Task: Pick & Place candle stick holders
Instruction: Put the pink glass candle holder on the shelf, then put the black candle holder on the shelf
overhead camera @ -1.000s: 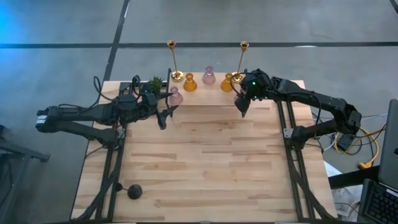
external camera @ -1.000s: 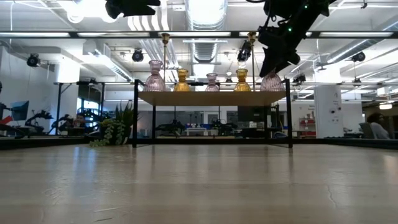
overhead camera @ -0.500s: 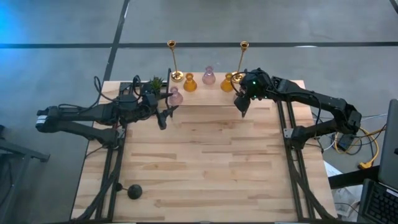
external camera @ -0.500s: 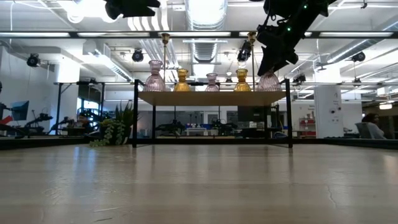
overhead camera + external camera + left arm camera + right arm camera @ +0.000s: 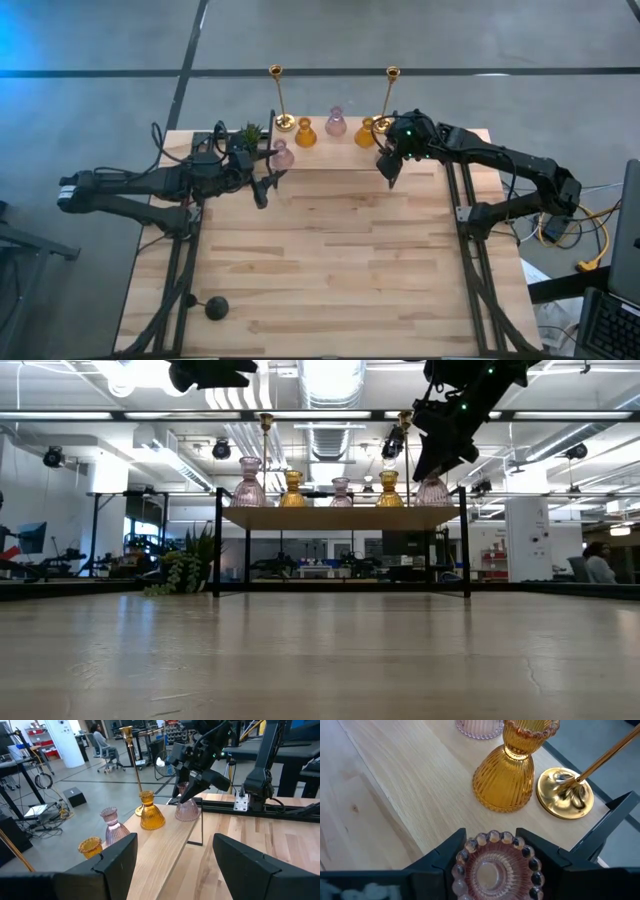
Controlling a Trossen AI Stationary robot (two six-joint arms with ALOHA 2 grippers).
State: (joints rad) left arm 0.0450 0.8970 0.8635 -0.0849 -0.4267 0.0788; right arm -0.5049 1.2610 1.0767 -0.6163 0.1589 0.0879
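Right end effector [image 5: 492, 857] clamps a pink glass holder [image 5: 493, 865] over the shelf [image 5: 395, 785]; 6 others stand placed, and the black stemmed holder [image 5: 216, 308] waits on the bench [image 5: 330, 260]; left end effector [image 5: 172, 860] hangs open

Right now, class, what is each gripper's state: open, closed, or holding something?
Left gripper: open, holding nothing, beside the shelf.
Right gripper: fingers either side of the pink beaded-rim glass candle holder; whether clamped cannot be told.
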